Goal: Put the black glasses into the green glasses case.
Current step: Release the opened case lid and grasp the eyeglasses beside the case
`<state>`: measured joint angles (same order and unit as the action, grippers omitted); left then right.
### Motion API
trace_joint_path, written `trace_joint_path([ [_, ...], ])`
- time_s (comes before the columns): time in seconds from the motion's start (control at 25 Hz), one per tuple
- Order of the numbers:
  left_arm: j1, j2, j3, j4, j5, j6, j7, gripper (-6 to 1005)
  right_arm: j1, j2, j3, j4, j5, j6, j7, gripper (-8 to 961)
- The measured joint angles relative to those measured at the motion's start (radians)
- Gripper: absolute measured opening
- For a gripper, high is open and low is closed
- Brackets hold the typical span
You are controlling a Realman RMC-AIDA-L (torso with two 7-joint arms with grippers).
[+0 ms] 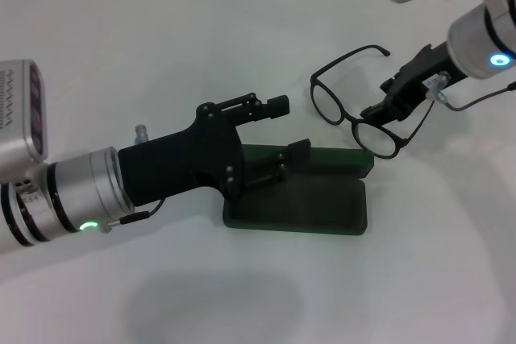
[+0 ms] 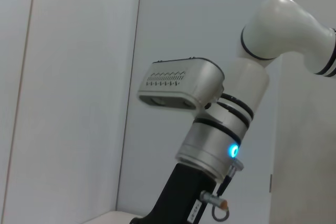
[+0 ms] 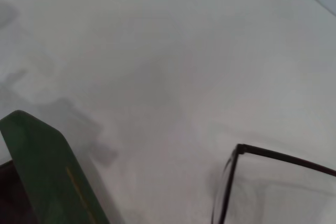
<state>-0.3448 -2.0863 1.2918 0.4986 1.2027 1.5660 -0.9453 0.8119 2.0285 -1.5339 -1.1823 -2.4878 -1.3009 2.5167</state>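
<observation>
The green glasses case (image 1: pixel 306 203) lies open on the white table, its lid (image 1: pixel 330 159) standing up along the far side. My left gripper (image 1: pixel 286 126) is at the case's left end, open, with one finger (image 1: pixel 297 149) at the lid's edge and the other (image 1: pixel 272 105) above it. My right gripper (image 1: pixel 379 110) is closing on the black glasses (image 1: pixel 351 122), just beyond the case's far right corner, temple arms unfolded. The right wrist view shows the case lid (image 3: pixel 47 177) and one temple arm (image 3: pixel 278 154).
The white table (image 1: pixel 161 46) reaches back to a wall. The left wrist view shows only my right arm (image 2: pixel 231 129) against the wall.
</observation>
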Motion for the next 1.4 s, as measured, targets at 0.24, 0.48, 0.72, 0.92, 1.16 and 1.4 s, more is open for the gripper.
trace_joint_path([
  [0.24,0.001,0.0,0.0,0.0,0.016,0.004,0.0,636,0.034,0.0,-0.051,0.028,0.004,0.022,0.023,491],
  [0.48,0.001,-0.002,0.0,0.0,0.023,0.005,0.0,635,0.052,-0.001,-0.054,0.054,0.01,0.027,0.036,492],
  [0.72,0.004,-0.001,0.0,0.0,0.023,0.007,0.0,635,0.143,-0.001,-0.058,0.2,0.033,0.054,0.039,492],
  [0.92,0.003,0.0,0.0,0.0,0.026,0.008,0.0,634,0.21,-0.001,-0.064,0.303,0.052,0.087,0.04,493],
  [1.16,0.002,0.001,0.0,0.0,0.026,0.008,0.0,634,0.232,-0.001,-0.082,0.34,0.069,0.096,0.051,491],
  [1.4,0.0,0.0,0.0,0.002,0.034,0.008,0.0,634,0.223,-0.001,-0.108,0.352,0.07,0.121,0.065,490],
])
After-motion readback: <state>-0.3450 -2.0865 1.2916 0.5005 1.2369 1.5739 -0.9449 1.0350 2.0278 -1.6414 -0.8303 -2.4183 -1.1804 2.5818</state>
